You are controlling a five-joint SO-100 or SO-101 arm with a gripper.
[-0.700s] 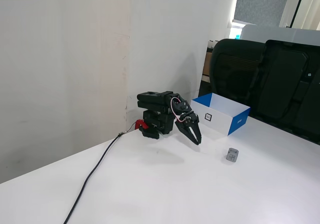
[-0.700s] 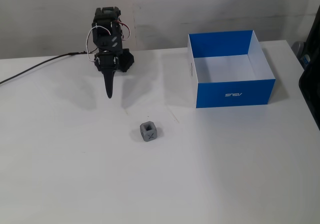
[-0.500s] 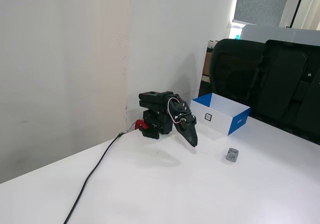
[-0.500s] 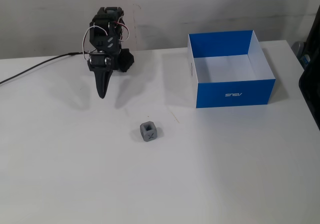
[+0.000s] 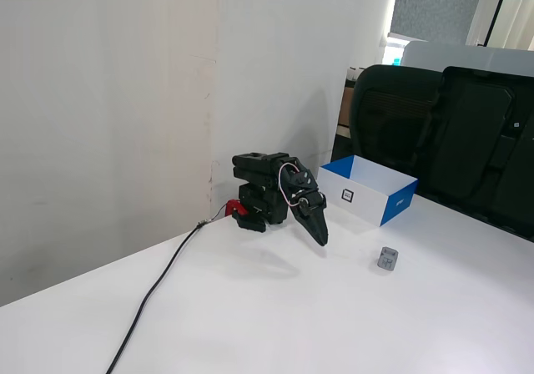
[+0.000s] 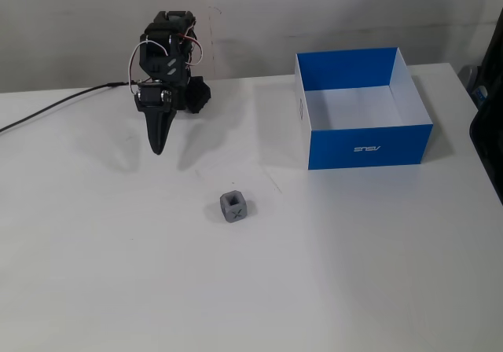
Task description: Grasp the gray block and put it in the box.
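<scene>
The gray block (image 6: 234, 207) is a small cube with an X mark on its front face, resting on the white table; it also shows in a fixed view as the gray block (image 5: 387, 259). The box (image 6: 369, 143), blue outside and white inside, stands right of and behind it, and the box (image 5: 397, 206) shows a white side with a black square label. My gripper (image 6: 158, 148) is black, shut and empty, pointing down at the table well to the left of and behind the block. From the side, the gripper (image 5: 320, 240) hangs just above the tabletop.
The arm's black base (image 6: 169, 61) stands at the back near the wall, with a black cable (image 6: 47, 110) running off to the left. Black office chairs (image 5: 450, 140) stand behind the table's far edge, past the box.
The gripper has swung a little to the left in the view from the front, away from the block, and stays shut. Block and box have not moved.
</scene>
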